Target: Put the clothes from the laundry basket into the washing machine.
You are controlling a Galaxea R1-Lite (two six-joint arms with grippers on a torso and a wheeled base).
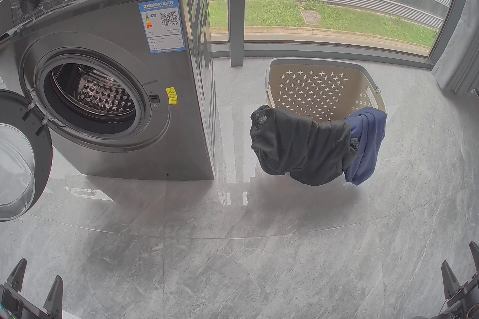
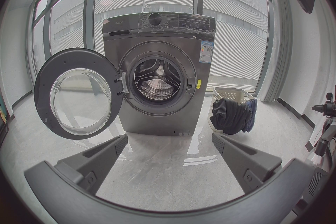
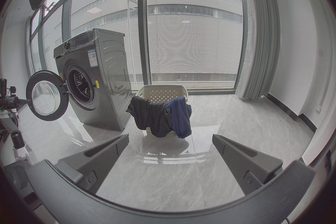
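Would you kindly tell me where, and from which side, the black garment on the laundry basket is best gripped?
Probably the fold of the black garment where it crosses the near rim of the laundry basket, coming down from above. It hangs draped over that rim, so cloth is doubled and raised there. Stay left of the blue garment beside it.

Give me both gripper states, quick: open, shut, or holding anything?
Left gripper: open, holding nothing.
Right gripper: open, holding nothing.
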